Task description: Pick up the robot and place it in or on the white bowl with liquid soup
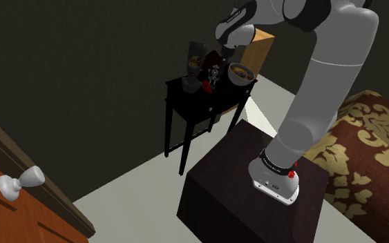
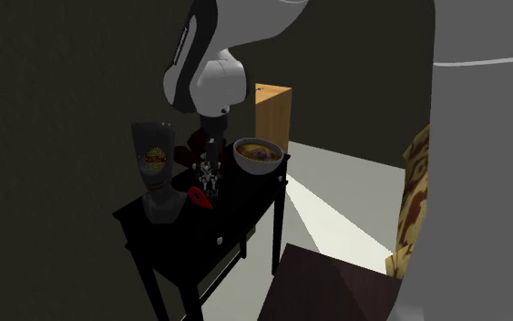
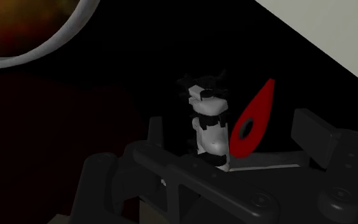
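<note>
1 gripper (image 3: 233,125) (fingers apart) straddles the robot (image 3: 209,121).

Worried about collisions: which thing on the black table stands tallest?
The grey container with the round logo; it rises above the toy robot and the bowl.

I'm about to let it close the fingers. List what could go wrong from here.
1. The red piece stands right beside the toy robot, between the fingers of the open gripper; closing may well clamp or flick it too.
2. The white bowl sits close by, near the table's edge; lifting the robot across could clip its rim and slop the soup.
</note>
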You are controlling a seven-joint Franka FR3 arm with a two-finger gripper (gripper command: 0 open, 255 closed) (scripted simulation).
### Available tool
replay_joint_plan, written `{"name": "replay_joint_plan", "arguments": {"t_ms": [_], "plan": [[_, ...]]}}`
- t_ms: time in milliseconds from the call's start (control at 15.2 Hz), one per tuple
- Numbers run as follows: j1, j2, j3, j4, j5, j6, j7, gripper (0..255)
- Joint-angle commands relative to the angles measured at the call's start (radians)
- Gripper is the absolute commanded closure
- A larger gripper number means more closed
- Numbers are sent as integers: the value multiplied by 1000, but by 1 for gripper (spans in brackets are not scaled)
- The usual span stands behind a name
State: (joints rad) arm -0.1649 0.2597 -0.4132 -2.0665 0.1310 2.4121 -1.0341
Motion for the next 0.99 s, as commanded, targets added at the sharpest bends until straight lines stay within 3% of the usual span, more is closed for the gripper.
{"name": "replay_joint_plan", "arguments": {"t_ms": [0, 396, 924], "plan": [[-13, 37, 8, 17, 25, 18, -26, 0], [-32, 107, 30, 17, 68, 84, -55, 0], [-33, 107, 30, 17, 68, 83, -55, 0]]}}
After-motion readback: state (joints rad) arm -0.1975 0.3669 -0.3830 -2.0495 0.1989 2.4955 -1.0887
